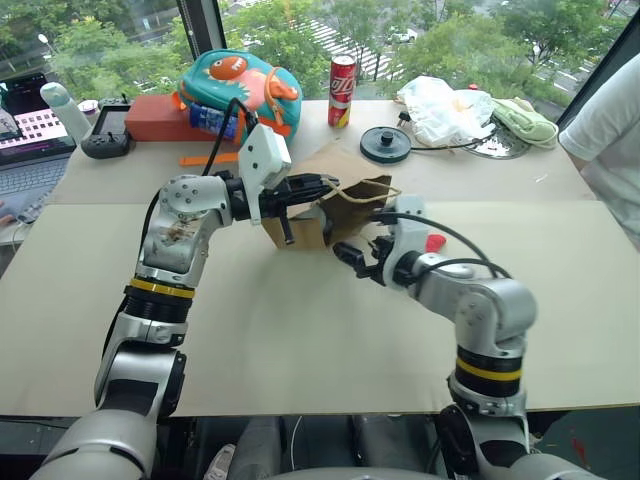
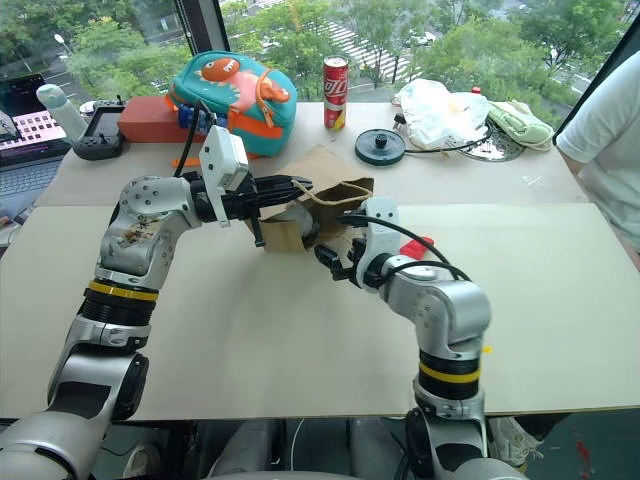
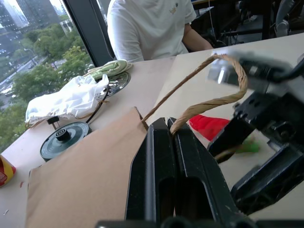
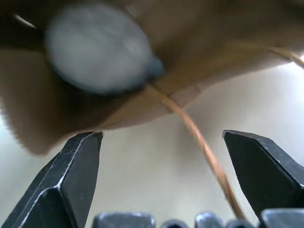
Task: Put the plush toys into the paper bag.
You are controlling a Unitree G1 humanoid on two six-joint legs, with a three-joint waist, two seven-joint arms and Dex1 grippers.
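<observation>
My left gripper [image 1: 322, 186] is shut on the twine handle of the brown paper bag [image 1: 335, 165], holding its mouth up off the table; its closed fingers [image 3: 161, 142] pinch the twine. The right gripper [image 1: 362, 255] stands open just in front of the bag's mouth, nothing between its fingers [image 4: 71, 166]. The grey-blue fuzzy plush toy [image 4: 97, 47] lies inside the bag. On the table just right of my right gripper lies the red plush toy [image 1: 435, 242] with a green end, also seen past the bag [image 3: 209, 127].
Along the table's far edge stand a teal fish backpack [image 1: 240, 90], a red can [image 1: 342, 90], a black disc [image 1: 385, 143] and a white plastic bag [image 1: 440, 105]. A person in a white sleeve [image 1: 610, 130] is at the right; a laptop [image 1: 25, 150] sits at the left.
</observation>
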